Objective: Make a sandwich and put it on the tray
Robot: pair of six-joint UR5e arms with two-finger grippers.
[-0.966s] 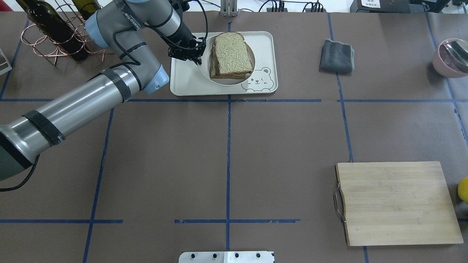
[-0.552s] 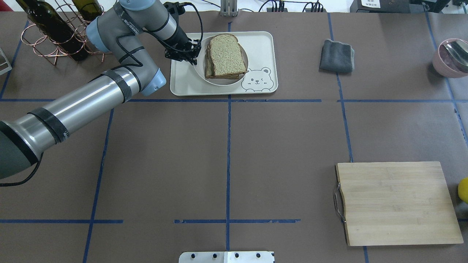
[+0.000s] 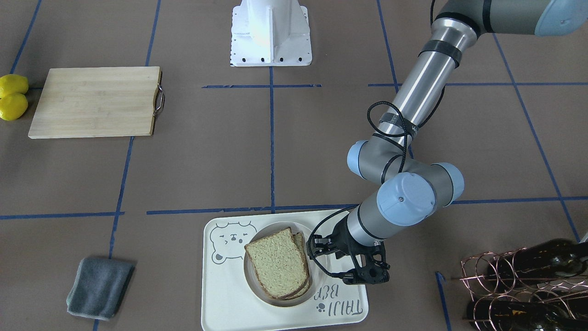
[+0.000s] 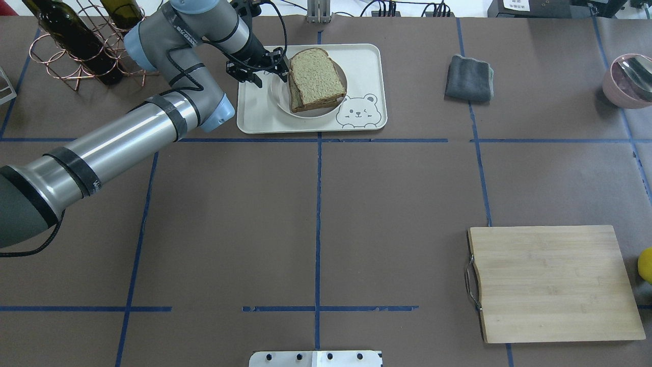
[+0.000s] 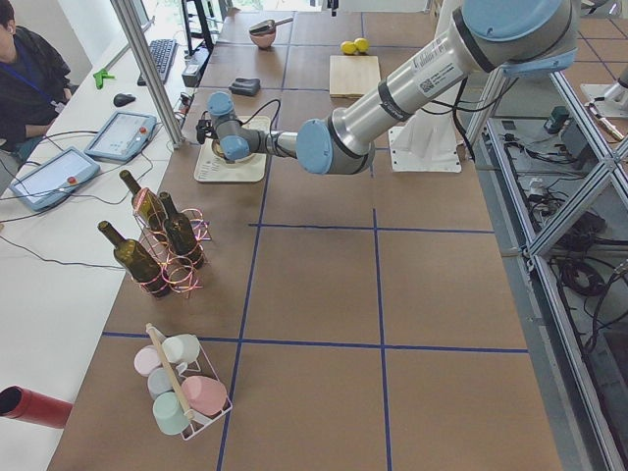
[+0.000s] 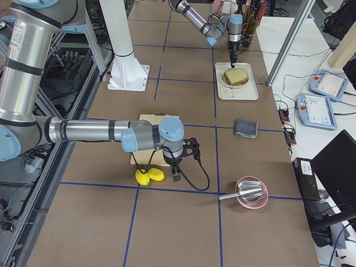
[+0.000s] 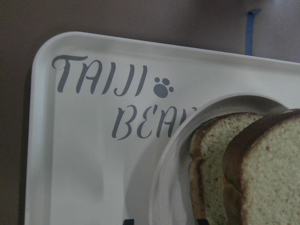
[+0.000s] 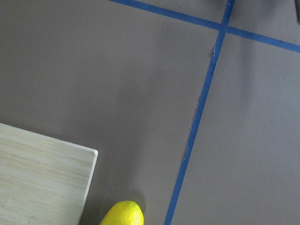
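Paper, brown and crossed with blue tape lines, covers the table [image 4: 356,204]. The left arm [image 4: 117,137] reaches from the near left to the far side, where its wrist bends down over the tray. The right arm [image 6: 83,130] shows only in the view from the robot's right, stretched low beside the pale wooden cutting board [image 4: 555,283]. That board lies flat at the near right, its metal handle toward the table's middle.

The tray [image 4: 257,114] sits at the far centre, cream with rounded corners. It has a grey bear drawn in one corner and grey "TAIJI BEAR" lettering [image 7: 101,79] in the opposite one. To its left stands a copper wire rack [image 4: 48,53] with dark bottles [image 4: 76,41] lying in it.

Inside the tray rests a round white dish [image 4: 279,99], and the sandwich [image 4: 317,75] lies on that dish. Its slices are speckled tan with dark crust, the top one skewed off those beneath (any filling is hidden). A folded grey cloth [image 4: 468,77] lies to the right of the tray, well apart. A pink bowl [image 4: 619,94] holding a metal scoop [image 4: 636,74] sits at the far right edge.

The left gripper [image 4: 265,69] hangs above the tray's lettered end, just beside the dish's rim. Its fingertips [image 7: 127,221] show as two dark tips held apart, with nothing between them. The right gripper [image 6: 176,169] points down by the board's edge, near two lemons [image 3: 13,94]. It is open and empty.
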